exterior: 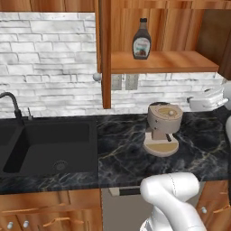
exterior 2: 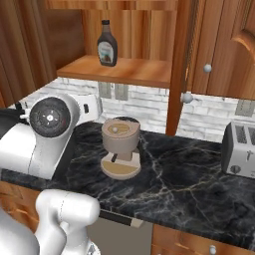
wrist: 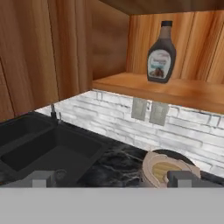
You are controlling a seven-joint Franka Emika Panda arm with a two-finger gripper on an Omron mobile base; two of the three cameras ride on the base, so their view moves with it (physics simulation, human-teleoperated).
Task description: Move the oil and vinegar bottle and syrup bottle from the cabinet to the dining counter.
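The syrup bottle [exterior: 141, 39] [exterior 2: 107, 44] [wrist: 161, 53], squat and dark brown with a black cap and a whitish label, stands upright on the open cabinet's wooden shelf [exterior: 171, 62] [exterior 2: 129, 70] [wrist: 175, 89]. In the hand view my gripper [wrist: 112, 179] is open, its dark fingertips [wrist: 41, 178] set far apart with nothing between them. It hangs high over the black counter, well short of the shelf and below and left of the bottle. The oil and vinegar bottle is out of view, and so is the dining counter.
A beige coffee machine [exterior: 162, 127] [exterior 2: 120, 147] [wrist: 164, 168] stands on the black marble counter under the shelf. A black sink [exterior: 49, 144] with a faucet [exterior: 11, 103] lies to the left, a toaster [exterior 2: 240, 148] to the right. The open cabinet door [exterior: 106, 54] [exterior 2: 180, 64] juts out edge-on.
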